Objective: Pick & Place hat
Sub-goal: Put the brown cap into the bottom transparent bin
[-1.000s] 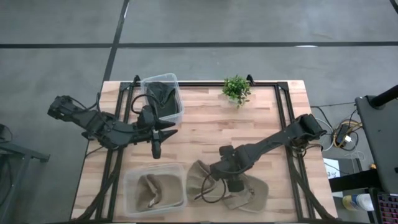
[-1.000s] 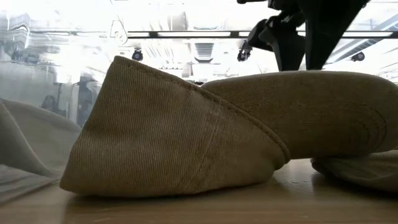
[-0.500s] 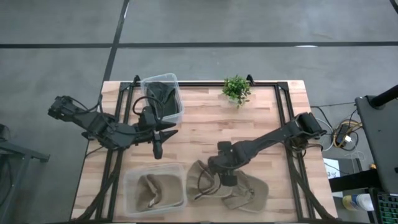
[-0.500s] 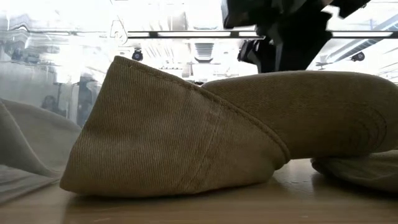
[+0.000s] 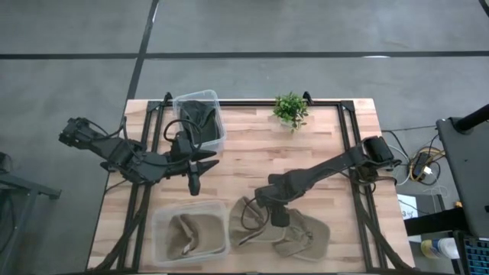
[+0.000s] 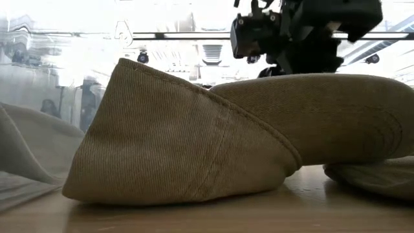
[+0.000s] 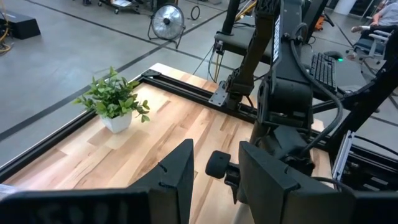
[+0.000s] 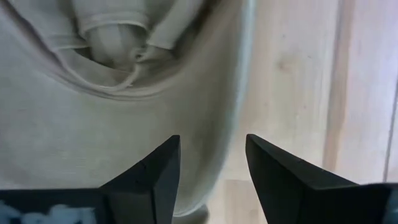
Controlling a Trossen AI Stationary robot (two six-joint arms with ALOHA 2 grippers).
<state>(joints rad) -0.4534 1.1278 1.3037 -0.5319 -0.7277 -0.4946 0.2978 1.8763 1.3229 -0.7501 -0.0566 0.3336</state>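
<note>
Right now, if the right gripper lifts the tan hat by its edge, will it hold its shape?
Probably not: the hat is soft fabric, lying folded and creased, so it should droop. It looks light. The open right gripper hovers over its edge.

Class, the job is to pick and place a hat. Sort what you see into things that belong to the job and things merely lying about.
Belongs to the job:
- tan hat on the table
- right pincer, open above that hat
- clear bin holding another tan hat
- clear bin with dark cloth

Lying about:
- potted plant
- left pincer, open, waiting mid-table
</note>
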